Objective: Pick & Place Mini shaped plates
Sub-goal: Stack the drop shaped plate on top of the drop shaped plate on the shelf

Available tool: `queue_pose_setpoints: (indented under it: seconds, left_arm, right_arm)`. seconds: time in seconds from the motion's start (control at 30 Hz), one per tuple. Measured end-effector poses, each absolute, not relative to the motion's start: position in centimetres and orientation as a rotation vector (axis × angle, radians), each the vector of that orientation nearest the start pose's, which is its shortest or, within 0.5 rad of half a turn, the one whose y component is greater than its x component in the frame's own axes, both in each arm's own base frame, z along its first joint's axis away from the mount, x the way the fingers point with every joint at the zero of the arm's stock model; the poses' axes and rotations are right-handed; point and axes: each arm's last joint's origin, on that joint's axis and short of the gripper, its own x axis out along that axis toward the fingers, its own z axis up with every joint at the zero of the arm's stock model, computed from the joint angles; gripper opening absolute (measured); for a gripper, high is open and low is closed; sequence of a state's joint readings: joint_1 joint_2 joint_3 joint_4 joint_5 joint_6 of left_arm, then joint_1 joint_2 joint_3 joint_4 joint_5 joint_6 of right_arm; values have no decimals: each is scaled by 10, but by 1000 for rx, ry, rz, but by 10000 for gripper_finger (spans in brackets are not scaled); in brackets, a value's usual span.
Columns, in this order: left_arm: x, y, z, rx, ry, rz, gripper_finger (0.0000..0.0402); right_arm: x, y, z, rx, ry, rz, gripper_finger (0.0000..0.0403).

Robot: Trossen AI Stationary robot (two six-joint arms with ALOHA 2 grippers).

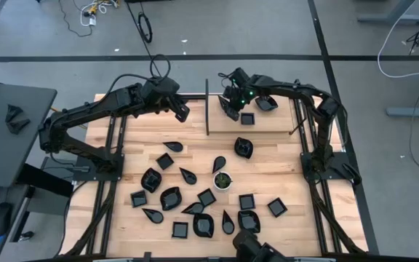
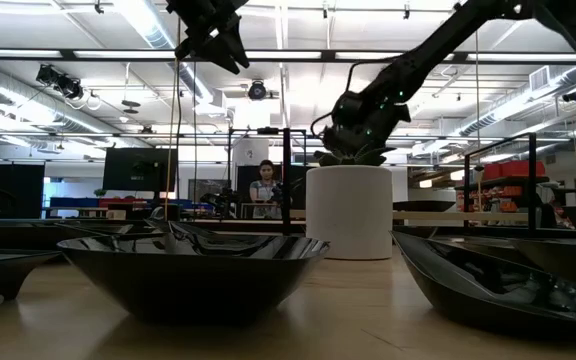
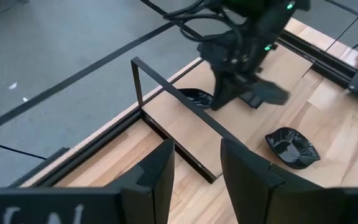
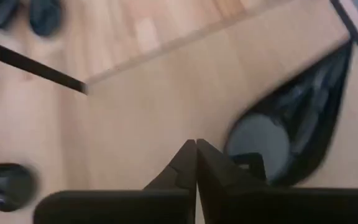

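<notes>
Several glossy black mini plates lie flat on the near half of the wooden table. A square plate, a leaf plate and another plate rest in the far right area. My right gripper hovers there, shut with nothing between its fingertips. A teardrop plate lies on the wood just beside them. My left gripper is raised over the far left part, open and empty.
A thin black frame with an upright bar separates the far right area from the left part. A small white cup with green inside stands among the near plates. Bare wood lies under the left arm. A person stands far behind the table.
</notes>
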State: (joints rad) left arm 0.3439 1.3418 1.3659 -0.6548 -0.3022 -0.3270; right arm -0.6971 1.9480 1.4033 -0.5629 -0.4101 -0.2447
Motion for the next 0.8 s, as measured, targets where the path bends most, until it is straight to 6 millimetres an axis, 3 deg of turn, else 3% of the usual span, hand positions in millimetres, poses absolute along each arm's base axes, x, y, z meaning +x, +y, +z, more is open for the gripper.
queue_pose_setpoints:
  seconds: [0.27, 0.43, 0.57, 0.67, 0.8]
  left_arm:
    - [261, 103, 370, -323, 532, 724, 135]
    - [261, 103, 370, -323, 532, 724, 135]
    - [261, 103, 370, -321, 533, 723, 135]
    - [261, 103, 370, -320, 533, 724, 135]
    - [261, 103, 370, -317, 532, 730, 135]
  right_arm:
    - [318, -255, 182, 316, 964, -247, 11]
    - [315, -254, 201, 301, 911, -240, 3]
    - [307, -265, 213, 327, 863, -351, 4]
    - [298, -278, 207, 376, 861, -396, 4]
    - [292, -283, 189, 465, 871, -314, 4]
